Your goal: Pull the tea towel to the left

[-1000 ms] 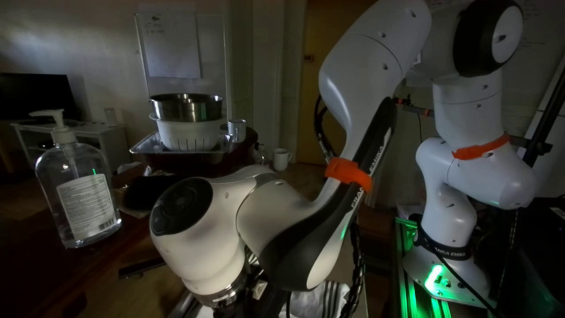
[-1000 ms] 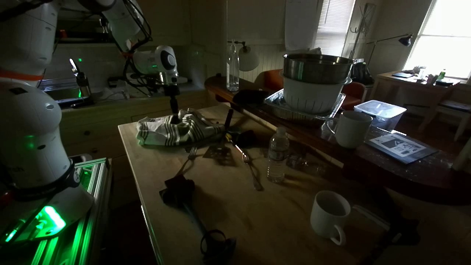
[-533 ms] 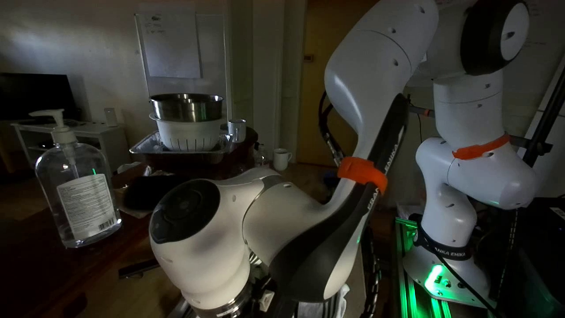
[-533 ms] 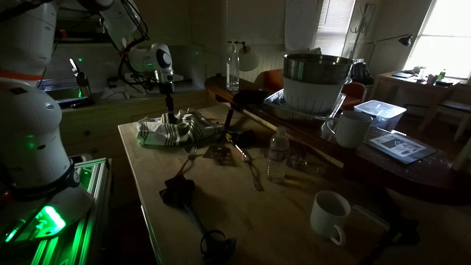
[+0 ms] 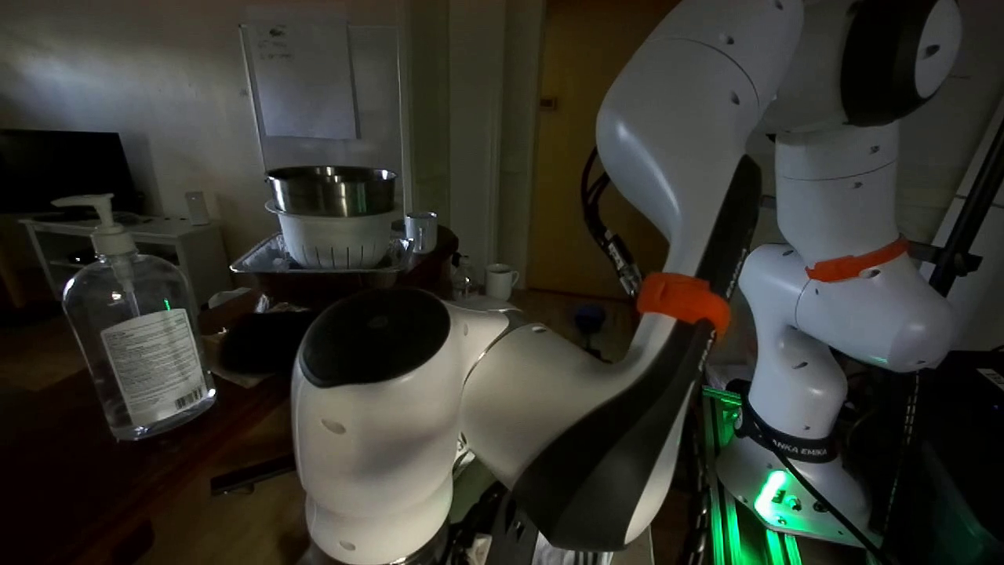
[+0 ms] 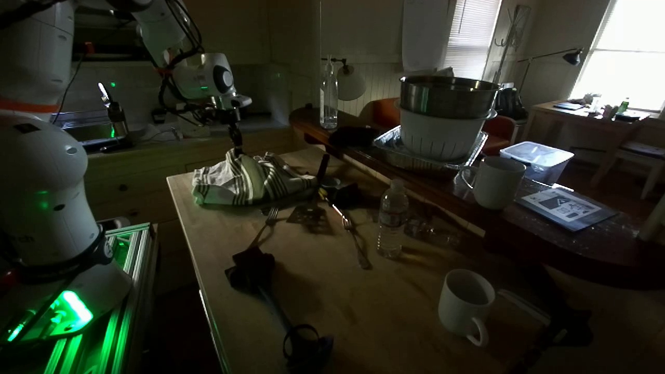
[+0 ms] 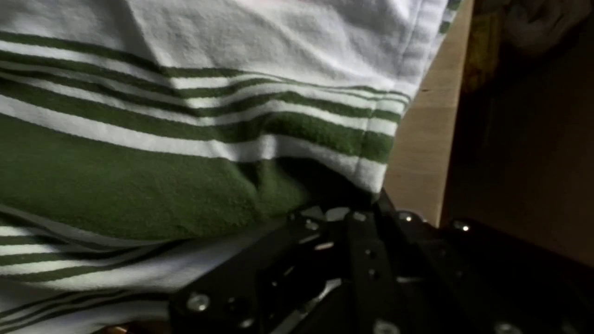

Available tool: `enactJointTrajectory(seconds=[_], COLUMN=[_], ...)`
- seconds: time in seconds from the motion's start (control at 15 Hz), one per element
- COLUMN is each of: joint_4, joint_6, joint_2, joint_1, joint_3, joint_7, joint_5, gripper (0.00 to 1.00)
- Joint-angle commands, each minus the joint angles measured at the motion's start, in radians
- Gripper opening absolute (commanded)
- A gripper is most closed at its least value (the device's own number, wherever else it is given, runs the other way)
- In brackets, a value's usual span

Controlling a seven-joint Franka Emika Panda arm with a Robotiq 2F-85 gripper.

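Jaws clamp together on the stitched edge of the tea towel [image 7: 139, 181], which in the wrist view slants down into them. They come in there at the lower right, dark and full of linkages; their very tips are lost in folds and shadow. The cloth is off-white, its stripes, thin ones and a broad one, looking green in that view, and it spreads to the left of the jaws and ahead of them. In an exterior view a raised fold [image 6: 235, 162] reaches up to the jaws, while the rest lies rumpled below and to either side of them on a pale wooden surface [image 6: 332, 296]. In an exterior view the jaws are out of the picture, below its lower edge.

Nearer the camera than the jaws lie a fork [image 6: 271, 215] and another fork [image 6: 358, 246]; farther out from them, a clear water bottle [image 6: 392, 221] stands upright, then a white mug [image 6: 464, 306].

Well to the right of the jaws, a foil tray [image 6: 388, 150] bears a white colander [image 6: 441, 132] with a steel bowl [image 6: 449, 98] set in it, the stack showing in both exterior views. A clear pump bottle [image 5: 137, 345] stands well apart from them.
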Motion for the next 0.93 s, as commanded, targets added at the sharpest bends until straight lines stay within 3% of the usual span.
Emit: enactJointTrajectory(seconds=[0.0, 0.2, 0.27, 0.4, 0.67, 0.87], joint_4=[-0.045, -0.058, -0.062, -0.07, -0.139, -0.238], joint_6=[0.086, 0.135, 0.138, 0.107, 0.041, 0.082], joint_2=[-0.02, -0.014, -0.015, -0.026, -0.127, -0.266], joint_1=[-0.004, -0.003, 0.004, 0.004, 0.008, -0.02], joint_3=[-0.007, -0.014, -0.023, -0.025, -0.051, -0.082], joint_7=[-0.047, -0.066, -0.051, -0.065, -0.032, 0.033], joint_5=[0.024, 0.025, 0.014, 0.019, -0.023, -0.093], gripper=[0.01, 0.01, 0.29, 0.35, 0.66, 0.88])
